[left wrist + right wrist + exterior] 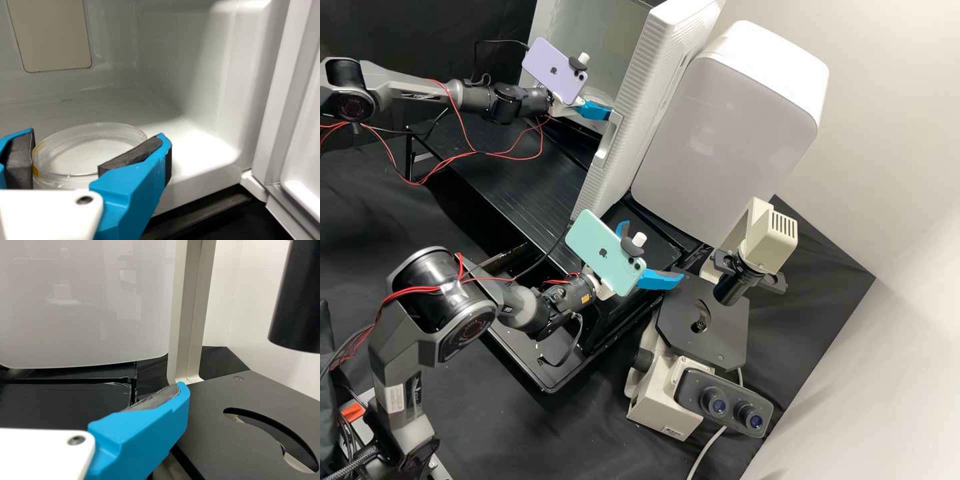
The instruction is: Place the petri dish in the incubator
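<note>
Inside the incubator (pixel 200 75), left fingers (pixel 135 170) hold the round petri dish (pixel 85 150) level.

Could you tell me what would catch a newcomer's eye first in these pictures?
The clear petri dish, held low inside the white incubator between the blue fingers of the left gripper. Next, the white microscope in the high view's foreground, with the right gripper open beside its black stage.
</note>
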Robot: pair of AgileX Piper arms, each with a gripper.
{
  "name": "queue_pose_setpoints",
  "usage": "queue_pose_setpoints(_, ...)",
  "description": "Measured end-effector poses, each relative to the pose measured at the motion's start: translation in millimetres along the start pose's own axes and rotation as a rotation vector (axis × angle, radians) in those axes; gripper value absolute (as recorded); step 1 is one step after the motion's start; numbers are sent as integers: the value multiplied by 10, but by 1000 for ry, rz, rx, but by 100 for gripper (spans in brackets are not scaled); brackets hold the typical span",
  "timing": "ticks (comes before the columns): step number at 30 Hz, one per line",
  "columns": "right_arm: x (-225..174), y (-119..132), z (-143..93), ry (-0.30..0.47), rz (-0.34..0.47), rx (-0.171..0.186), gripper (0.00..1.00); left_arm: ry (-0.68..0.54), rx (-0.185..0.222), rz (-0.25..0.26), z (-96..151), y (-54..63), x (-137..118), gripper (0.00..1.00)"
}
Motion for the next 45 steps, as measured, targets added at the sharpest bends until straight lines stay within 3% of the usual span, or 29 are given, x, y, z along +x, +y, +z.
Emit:
queue_pose_setpoints(18,0,0,0,0,0,0,100,32,-7,18,-160,-51,208,0)
queue_pose_setpoints(19,0,0,0,0,0,0,100,35,-6,17,-172,-54,214,100)
queue_pose_setpoints(30,0,0,0,0,0,0,100,36,-6,16,-181,-56,219,100)
queue_pose_setpoints(37,0,0,0,0,0,0,100,78,56,46,-244,-53,162,100)
queue_pose_setpoints(45,0,0,0,0,0,0,100,109,21,112,-356,-91,2,100)
